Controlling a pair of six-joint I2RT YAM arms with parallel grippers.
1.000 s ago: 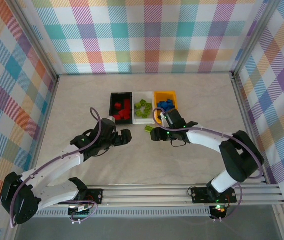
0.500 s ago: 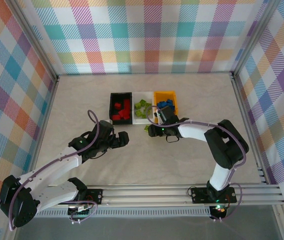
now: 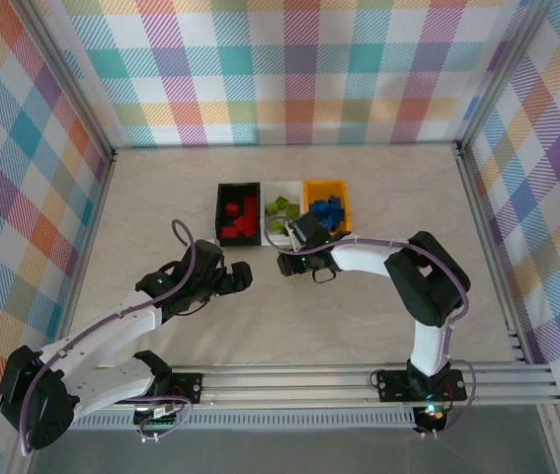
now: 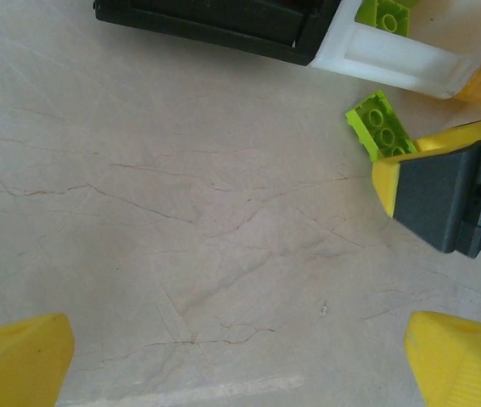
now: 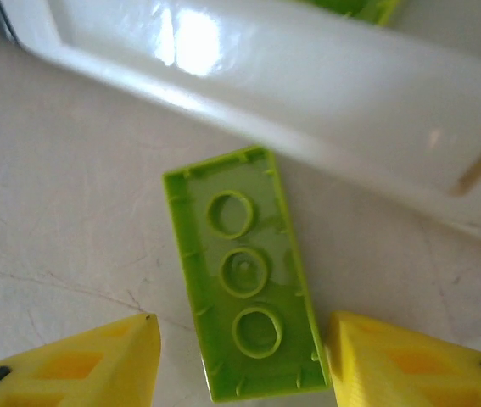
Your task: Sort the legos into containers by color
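- The right gripper has swung left across the table in the last second, from the front of the orange-yellow bin to the front of the white bin. Its jaws have narrowed a little.
- In the right wrist view, the right gripper stands partly open astride a lime green lego brick. One fingertip is at the brick's edge and the other is clear of it, so the brick is not clamped.
- The brick lies hollow side up on the table, just outside the white bin's near wall.
- The left gripper is spread wide with nothing between its fingers, above bare table, short of the brick.
- Beyond, the black bin holds red bricks, the white bin lime bricks, and the orange-yellow bin blue bricks.
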